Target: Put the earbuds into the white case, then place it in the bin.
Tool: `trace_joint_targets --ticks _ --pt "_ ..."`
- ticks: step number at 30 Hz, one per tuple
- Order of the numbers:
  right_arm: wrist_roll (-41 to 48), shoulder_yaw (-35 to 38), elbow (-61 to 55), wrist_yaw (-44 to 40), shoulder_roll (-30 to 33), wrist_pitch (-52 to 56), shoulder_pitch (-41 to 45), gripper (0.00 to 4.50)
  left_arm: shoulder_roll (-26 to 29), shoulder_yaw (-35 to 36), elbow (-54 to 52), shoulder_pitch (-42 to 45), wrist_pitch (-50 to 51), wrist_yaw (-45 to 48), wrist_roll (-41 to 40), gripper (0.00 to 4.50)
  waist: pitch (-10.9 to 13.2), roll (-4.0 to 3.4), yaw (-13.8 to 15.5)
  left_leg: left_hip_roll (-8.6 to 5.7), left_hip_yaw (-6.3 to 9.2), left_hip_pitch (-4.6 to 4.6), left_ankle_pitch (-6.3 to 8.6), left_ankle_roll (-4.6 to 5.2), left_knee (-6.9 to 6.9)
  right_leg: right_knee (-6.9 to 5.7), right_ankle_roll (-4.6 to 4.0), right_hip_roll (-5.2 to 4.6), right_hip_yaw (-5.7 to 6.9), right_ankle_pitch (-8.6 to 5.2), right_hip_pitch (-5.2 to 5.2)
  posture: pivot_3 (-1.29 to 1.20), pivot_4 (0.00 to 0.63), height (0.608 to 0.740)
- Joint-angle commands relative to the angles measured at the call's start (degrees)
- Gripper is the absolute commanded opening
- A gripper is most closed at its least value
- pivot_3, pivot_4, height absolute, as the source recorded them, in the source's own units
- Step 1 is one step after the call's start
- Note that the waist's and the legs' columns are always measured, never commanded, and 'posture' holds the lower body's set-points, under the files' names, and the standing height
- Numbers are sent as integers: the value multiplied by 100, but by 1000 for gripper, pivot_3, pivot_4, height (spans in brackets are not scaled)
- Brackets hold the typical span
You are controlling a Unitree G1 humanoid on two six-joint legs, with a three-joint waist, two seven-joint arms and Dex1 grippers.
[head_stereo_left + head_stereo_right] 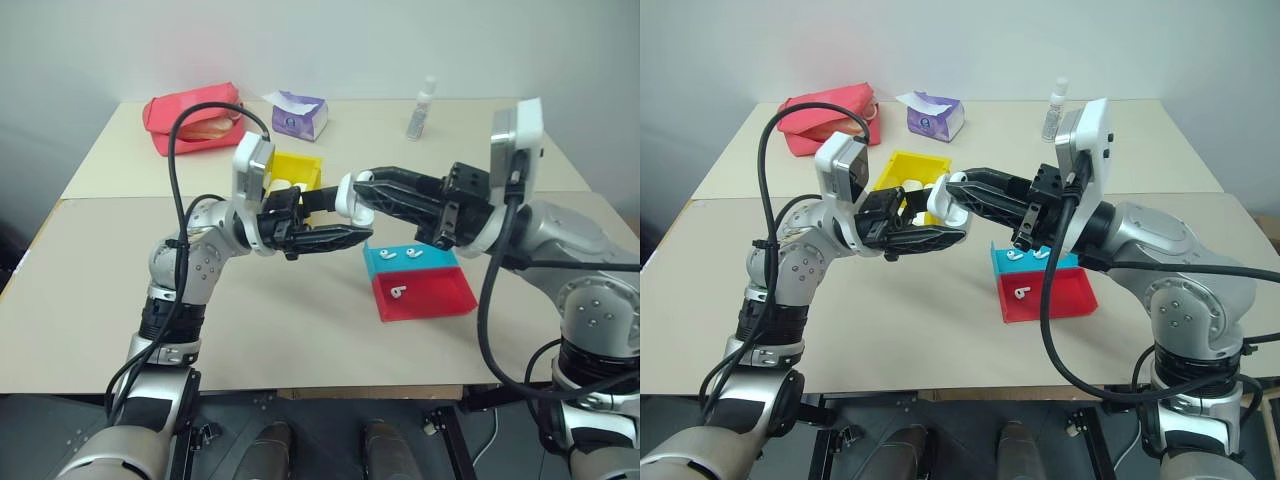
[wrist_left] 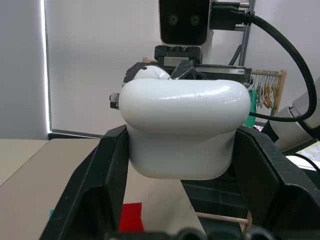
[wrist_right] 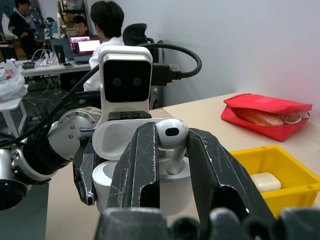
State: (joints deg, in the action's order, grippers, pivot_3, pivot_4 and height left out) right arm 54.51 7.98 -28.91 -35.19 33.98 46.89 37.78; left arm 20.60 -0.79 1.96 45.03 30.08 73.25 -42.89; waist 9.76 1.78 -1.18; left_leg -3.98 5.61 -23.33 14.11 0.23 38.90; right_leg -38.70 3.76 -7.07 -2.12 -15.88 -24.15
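Beige table, pale wall behind. Left gripper clamps the glossy white hinged case, lid open, above it. Right gripper pinches one white earbud over the case. Yellow plastic bin behind.

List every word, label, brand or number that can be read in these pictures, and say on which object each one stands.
No text can be read in any view.
The purple tissue box: a print on its side, too blurred to read.
The small clear bottle: its label is too small to read.
The laptop screen behind the person: bright, but nothing on it is legible.
The white case: plain, no marking.
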Motion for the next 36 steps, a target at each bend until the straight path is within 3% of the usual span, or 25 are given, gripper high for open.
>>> trace_joint_targets --ticks 1,8,15,22,25,28,32,36 --pt "-49 -40 44 -179 146 -30 -41 989 -48 214 -214 156 -247 45 -130 2790 0 0 0 0 0 0 0 0 0 0 0 0 0 0 0 0 150 740" --pt "-61 -51 93 -460 299 -152 -73 3193 -39 243 -150 181 -366 16 -57 2790 0 0 -3 1 0 -1 0 0 0 1 0 0 1 0 0 0 150 740" --pt "-277 63 387 -313 331 -296 127 3193 1 266 -81 221 -440 57 3 2790 0 0 3 0 0 0 0 0 0 1 0 0 0 0 0 0 150 740" --pt "-1137 186 1596 -1532 1485 -942 754 3193 63 313 -147 137 -462 39 14 2790 1 -1 15 -1 -2 -3 1 2 0 8 0 0 2 0 1 0 150 740" --pt "-2330 -775 2379 -2614 2105 -1806 958 3193 55 353 -188 102 -509 -39 25 2790 1 -1 11 -5 -4 -2 3 6 -2 16 0 2 5 0 4 0 150 740" --pt "-3592 -1751 3159 -3305 2284 -2852 1261 3193 78 374 -243 69 -512 -69 10 2790 0 0 -45 -2 -13 2 6 10 2 16 1 6 2 0 6 0 150 740" --pt "-5431 -3154 5051 -4074 1894 -4913 2077 3193 138 461 -425 -78 -506 -234 9 2790 1 -1 -185 1 -22 4 4 6 0 4 0 8 -9 0 -5 0 150 740" --pt "-6418 -3726 6776 -4032 1319 -6068 2795 3193 164 516 -636 -200 -460 -407 -42 2790 1 0 -234 16 -27 2 -16 -30 -6 6 0 9 -14 0 -11 0 150 740"
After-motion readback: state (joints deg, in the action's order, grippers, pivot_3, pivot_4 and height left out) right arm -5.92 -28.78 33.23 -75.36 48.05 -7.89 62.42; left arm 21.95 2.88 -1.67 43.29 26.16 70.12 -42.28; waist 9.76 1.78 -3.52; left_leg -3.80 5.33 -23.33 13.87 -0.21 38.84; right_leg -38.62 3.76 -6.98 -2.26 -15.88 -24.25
